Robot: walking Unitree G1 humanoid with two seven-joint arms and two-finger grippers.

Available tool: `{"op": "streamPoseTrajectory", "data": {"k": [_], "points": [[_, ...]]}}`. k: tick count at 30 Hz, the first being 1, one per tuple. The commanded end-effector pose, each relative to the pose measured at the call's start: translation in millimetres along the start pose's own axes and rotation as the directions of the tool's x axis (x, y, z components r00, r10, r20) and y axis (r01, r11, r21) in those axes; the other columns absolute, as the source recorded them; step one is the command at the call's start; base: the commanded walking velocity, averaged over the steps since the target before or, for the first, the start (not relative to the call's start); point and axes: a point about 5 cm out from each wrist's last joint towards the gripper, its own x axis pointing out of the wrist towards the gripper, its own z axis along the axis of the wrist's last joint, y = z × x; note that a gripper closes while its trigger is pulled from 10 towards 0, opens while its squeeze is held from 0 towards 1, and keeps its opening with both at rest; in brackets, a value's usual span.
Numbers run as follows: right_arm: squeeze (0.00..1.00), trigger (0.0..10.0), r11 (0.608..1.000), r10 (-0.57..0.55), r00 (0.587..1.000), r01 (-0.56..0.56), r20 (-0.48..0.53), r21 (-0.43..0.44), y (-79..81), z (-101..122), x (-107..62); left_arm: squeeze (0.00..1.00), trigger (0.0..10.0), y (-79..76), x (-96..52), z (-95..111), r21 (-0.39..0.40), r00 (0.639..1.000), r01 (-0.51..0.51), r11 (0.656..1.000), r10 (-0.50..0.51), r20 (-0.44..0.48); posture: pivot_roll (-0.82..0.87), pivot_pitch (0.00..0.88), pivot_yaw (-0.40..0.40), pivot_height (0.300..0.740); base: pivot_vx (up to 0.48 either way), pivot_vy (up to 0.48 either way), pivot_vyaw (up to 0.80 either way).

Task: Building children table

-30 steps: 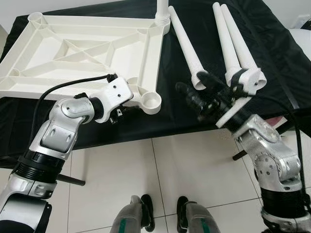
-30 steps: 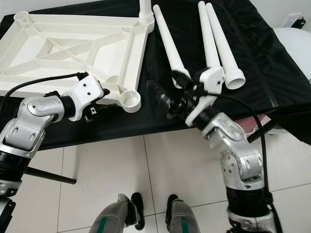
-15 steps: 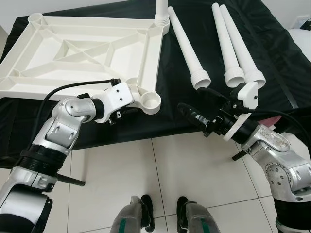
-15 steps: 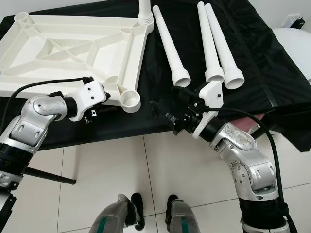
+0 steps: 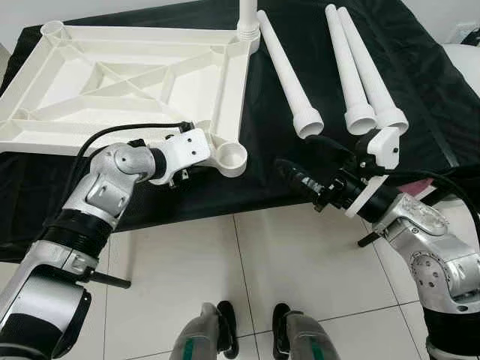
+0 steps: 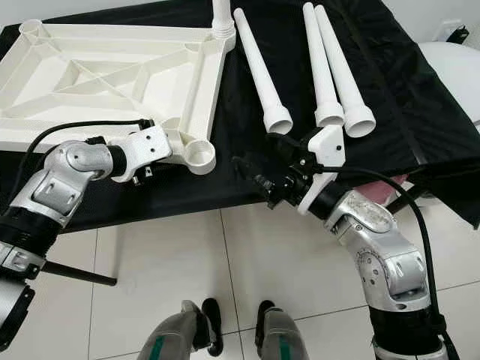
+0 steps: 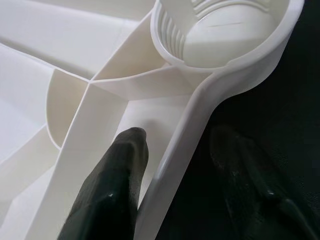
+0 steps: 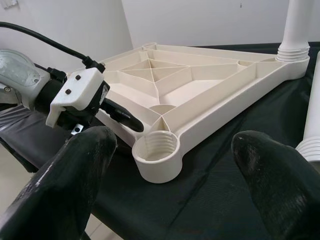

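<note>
A white table top lies upside down on the black cloth, with one white leg standing screwed into its far right corner. Three loose legs lie side by side to its right. My left gripper is open, one finger inside the top's near rim and the other outside on the cloth. It sits just short of the empty corner socket. My right gripper hangs open and empty over the table's front edge, below the loose legs' wide ends, and faces that socket.
The black cloth drapes over the table's front edge. In front lies pale tiled floor with my feet. A white rounded object stands at the far right, and a thin black rod sticks out low on the left.
My right gripper has drawn back from the loose legs' ends to the table's front edge, still empty. The left gripper has edged slightly along the rim towards the corner socket.
</note>
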Motion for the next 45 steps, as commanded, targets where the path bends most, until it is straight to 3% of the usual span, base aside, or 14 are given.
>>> {"op": "streamPoseTrajectory", "data": {"k": [1,2,4,11,12,13,23,25,27,28,30,32,33,45], "points": [[0.00,10.0,1.000,0.009,1.000,-0.009,0.001,-0.005,3.4,1.2,-0.8,0.00,9.1,-10.2,4.9,-3.4,-0.004,0.999,0.049,0.999,-0.049,-0.008,-0.11,0.244,0.088,0.740,0.000,0.000,0.00],[0.00,10.0,1.000,0.008,1.000,-0.008,0.003,-0.004,3.2,1.2,-0.7,0.00,4.6,-12.3,5.1,-0.9,-0.004,0.997,0.078,0.997,-0.078,0.007,-0.11,0.241,0.089,0.740,0.000,0.000,0.00],[0.00,10.0,1.000,0.007,1.000,-0.007,0.004,-0.004,3.2,1.1,-0.5,0.00,0.0,-16.0,5.6,4.1,0.000,0.991,0.130,0.991,-0.130,0.043,-0.10,0.238,0.091,0.740,0.000,0.000,0.00],[0.00,10.0,1.000,0.003,1.000,-0.003,0.008,-0.004,3.0,1.1,0.2,0.00,0.0,-23.0,9.2,11.4,0.014,0.978,0.194,0.981,-0.194,0.081,-0.11,0.235,0.093,0.740,0.000,0.000,0.00],[0.00,10.0,1.000,0.003,1.000,-0.003,0.008,-0.004,3.0,1.1,0.2,0.00,9.8,-24.6,10.8,13.8,0.018,0.975,0.202,0.979,-0.202,0.089,-0.11,0.231,0.095,0.740,0.000,0.000,0.00],[0.00,10.0,1.000,0.002,1.000,-0.002,0.009,-0.004,3.1,1.1,0.3,0.00,10.0,-27.0,12.4,16.1,0.032,0.971,0.216,0.976,-0.218,0.094,-0.11,0.230,0.096,0.740,0.000,0.000,0.00],[0.00,10.0,1.000,-0.009,1.000,0.009,0.012,-0.009,3.0,1.8,-1.1,0.00,10.0,-27.8,20.3,12.8,-0.021,0.977,0.208,0.978,-0.207,0.060,-0.12,0.227,0.102,0.740,0.000,0.000,0.00],[0.00,10.0,1.000,-0.015,1.000,0.015,0.015,-0.010,2.8,2.3,-1.5,0.00,3.6,-25.2,20.9,8.8,-0.065,0.982,0.187,0.980,-0.184,0.044,-0.12,0.228,0.103,0.740,0.000,0.000,0.00],[0.00,10.0,1.000,-0.016,1.000,0.016,0.015,-0.011,2.8,2.4,-1.6,0.00,3.6,-23.5,21.5,6.5,-0.087,0.985,0.171,0.981,-0.168,0.033,-0.12,0.228,0.103,0.740,0.000,0.000,0.00],[0.00,10.0,1.000,-0.019,1.000,0.019,0.017,-0.008,2.6,2.7,-1.7,0.00,0.0,-20.3,21.2,2.2,-0.099,0.989,0.148,0.984,-0.148,0.013,-0.12,0.234,0.104,0.740,0.000,0.000,0.00],[0.00,10.0,1.000,-0.019,1.000,0.019,0.017,-0.008,2.6,2.7,-1.7,0.00,0.0,-20.3,21.2,2.2,-0.099,0.989,0.148,0.984,-0.148,0.013,-0.12,0.234,0.104,0.740,0.000,0.000,0.00],[0.00,10.0,1.000,-0.022,1.000,0.023,0.019,-0.008,2.1,3.2,-1.8,0.00,2.3,-15.1,20.2,-5.0,-0.151,0.993,0.108,0.983,-0.113,-0.025,-0.12,0.234,0.104,0.740,0.000,0.000,0.00],[0.00,10.0,1.000,-0.026,0.999,0.026,0.022,-0.008,1.5,3.7,-1.7,0.00,9.5,-10.3,18.8,-13.6,-0.185,0.994,0.059,0.981,-0.074,-0.075,-0.12,0.239,0.103,0.740,0.000,0.000,0.00],[0.00,10.0,0.999,-0.031,0.999,0.031,0.027,-0.007,1.0,4.8,-1.5,0.00,10.0,10.3,8.1,-43.2,-0.302,0.965,-0.185,0.935,0.115,-0.234,-0.11,0.245,0.100,0.740,0.000,0.000,0.00]]}}
